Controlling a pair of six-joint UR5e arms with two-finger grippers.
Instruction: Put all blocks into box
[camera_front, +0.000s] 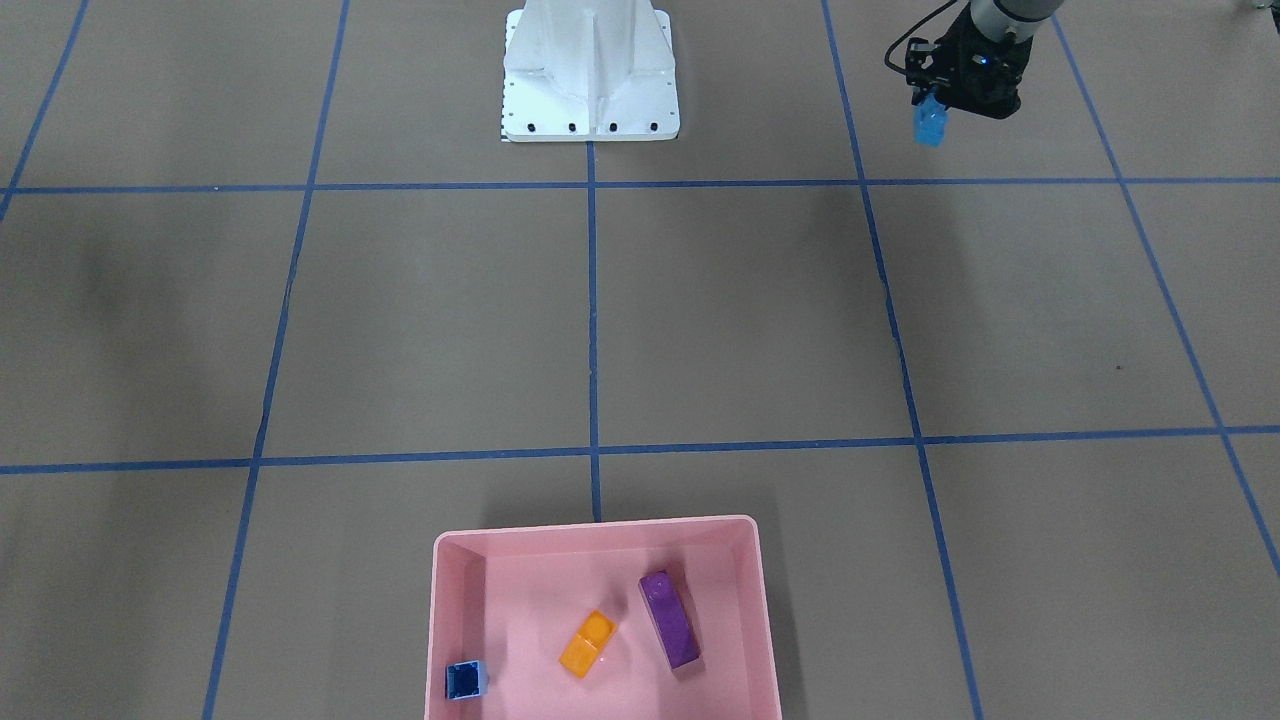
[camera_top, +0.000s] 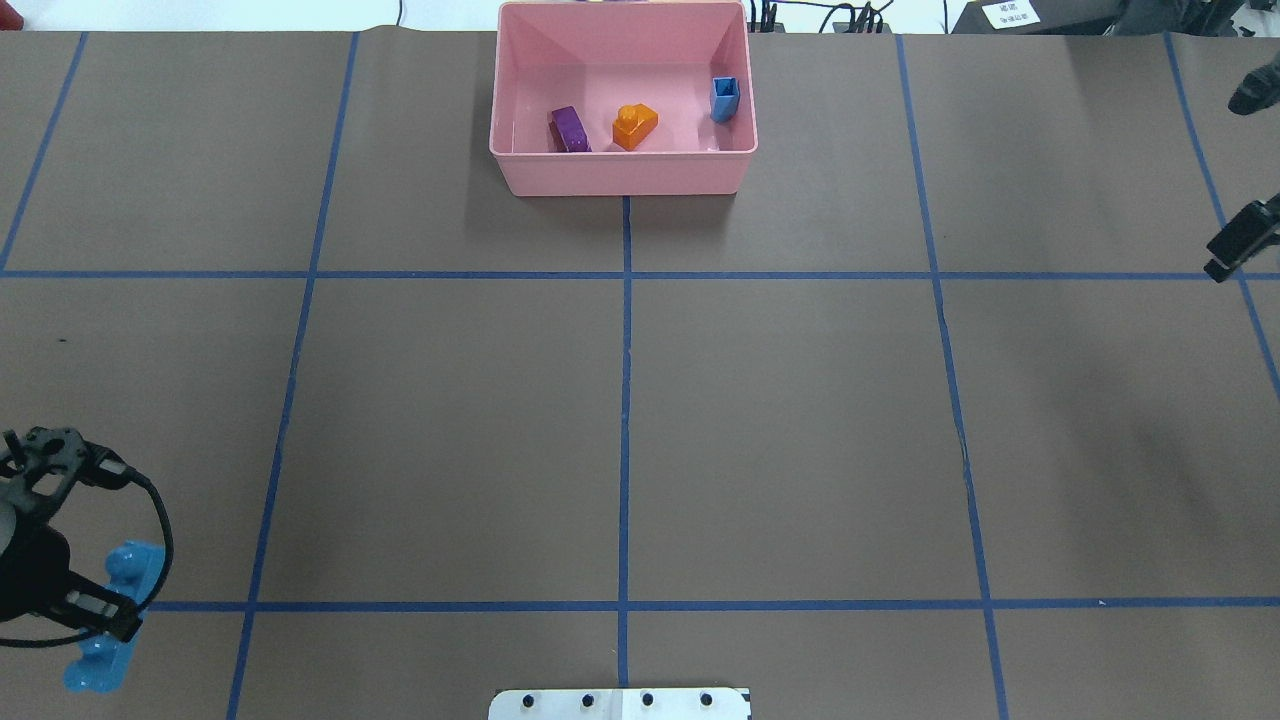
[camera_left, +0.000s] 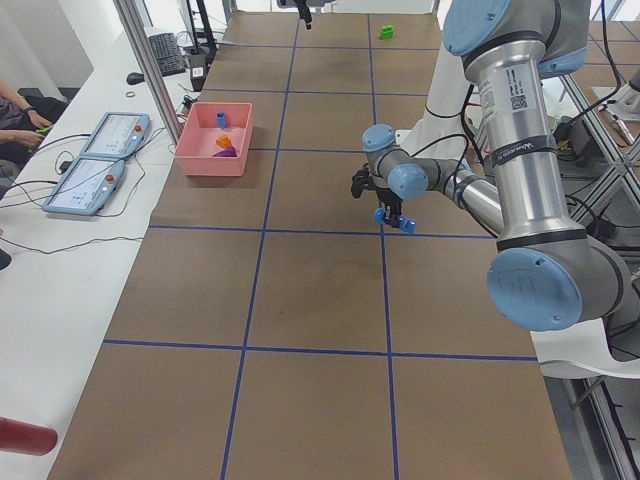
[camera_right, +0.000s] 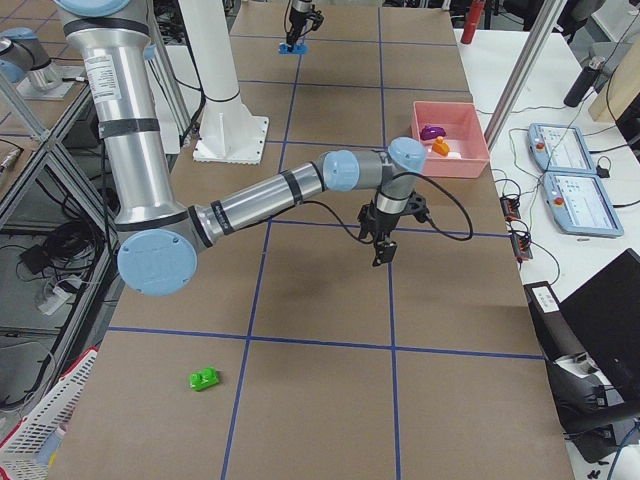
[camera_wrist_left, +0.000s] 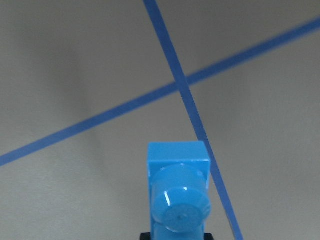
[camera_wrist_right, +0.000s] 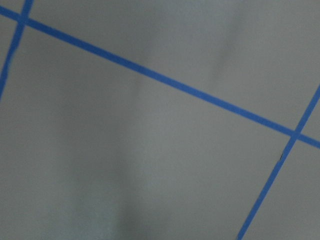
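My left gripper (camera_top: 100, 608) is shut on the long blue brick (camera_top: 130, 565) and holds it above the table at the near left corner. It also shows in the front view (camera_front: 932, 118), and the brick shows at the lower middle of the left wrist view (camera_wrist_left: 179, 195). The pink box (camera_top: 620, 172) stands at the far middle edge. Inside it lie a purple brick (camera_top: 570, 128), an orange brick (camera_top: 635, 125) and a small blue brick (camera_top: 724, 98). A green brick (camera_right: 205, 379) lies on the table at my right end. My right gripper (camera_right: 385, 248) hangs above the table on the right; its jaws are open.
The white robot base (camera_front: 590, 75) stands at the table's near middle edge. Blue tape lines form a grid on the brown table. Two tablets (camera_left: 100, 160) lie on the white bench beyond the box. A white basket (camera_right: 40, 430) sits off the table by the green brick.
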